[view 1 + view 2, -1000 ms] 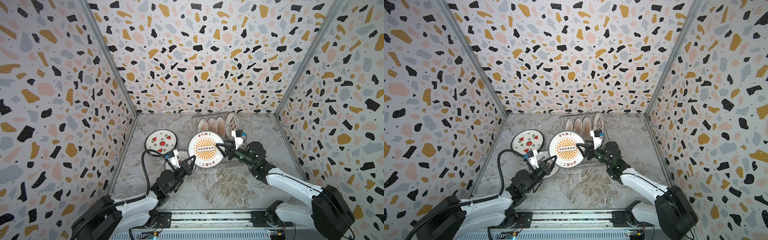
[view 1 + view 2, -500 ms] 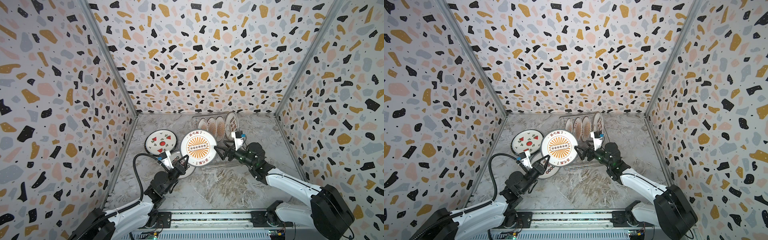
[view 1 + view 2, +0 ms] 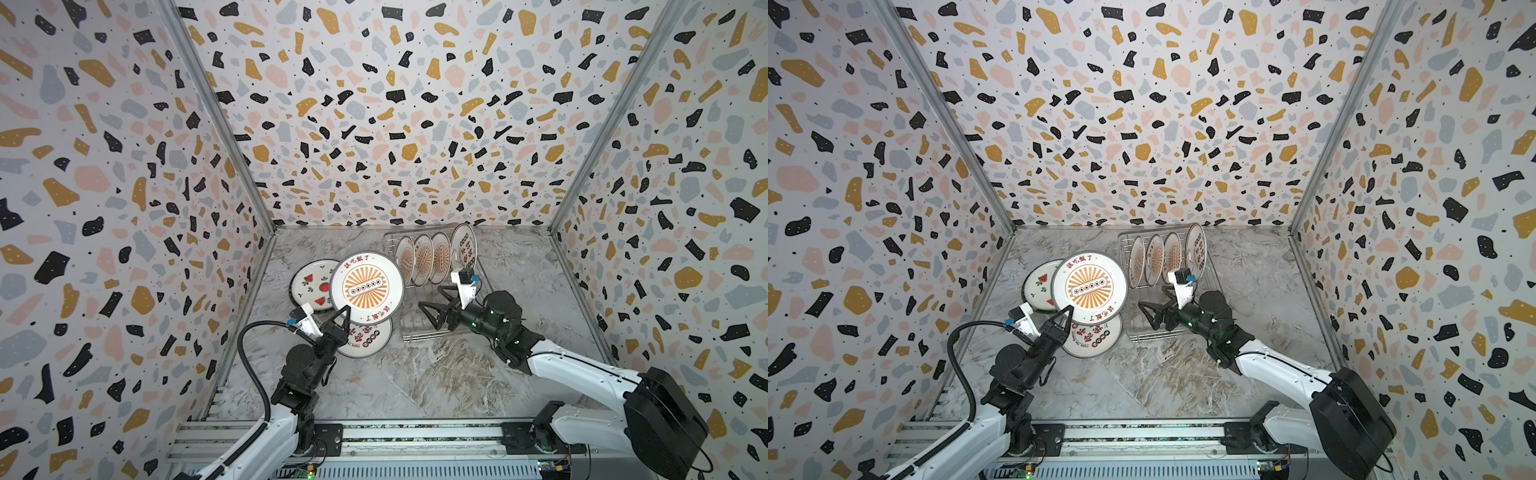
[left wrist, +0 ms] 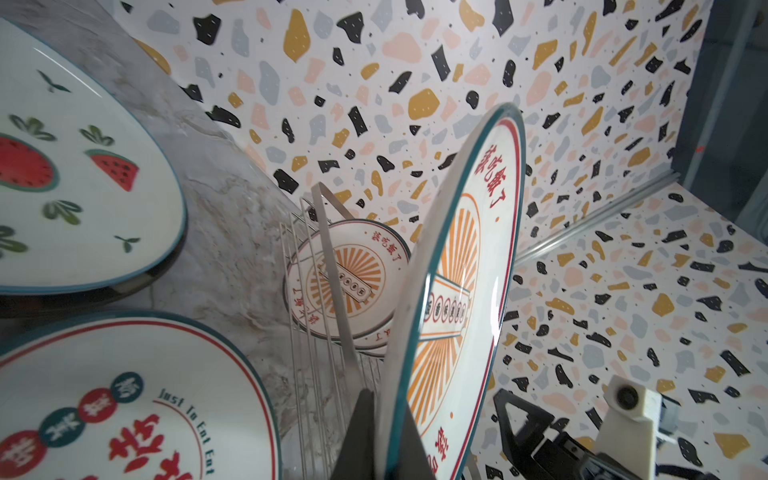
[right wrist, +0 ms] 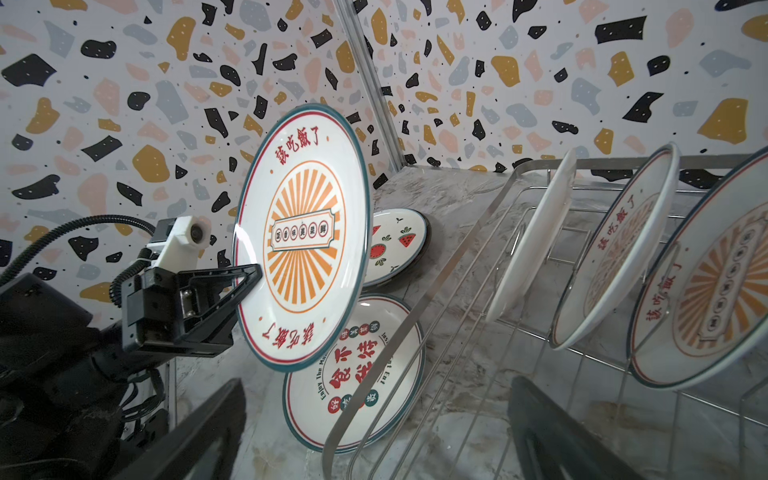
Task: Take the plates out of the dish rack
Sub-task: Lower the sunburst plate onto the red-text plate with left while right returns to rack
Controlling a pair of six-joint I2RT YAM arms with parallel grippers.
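My left gripper [image 3: 343,311] [image 3: 1065,309] is shut on the lower rim of a sunburst plate [image 3: 367,289] [image 3: 1089,287], held nearly upright above the table left of the dish rack [image 3: 419,332] [image 3: 1142,332]. The left wrist view shows both fingers pinching that plate [image 4: 465,257] edge-on. My right gripper [image 3: 432,299] [image 3: 1152,300] is open and empty over the rack's front end, apart from the plate; its fingers [image 5: 216,415] are in the air above the rack. Several plates [image 3: 424,259] [image 3: 1154,259] stand in the rack's far half.
Two plates lie flat on the marble table left of the rack: a watermelon plate [image 3: 309,284] [image 3: 1038,284] and a red-character plate [image 3: 368,338] [image 3: 1096,338], directly under the held plate. Terrazzo walls enclose the table on three sides.
The right gripper has opened and let go of the sunburst plate. The left gripper has carried the plate left, away from the rack, over the flat plates.
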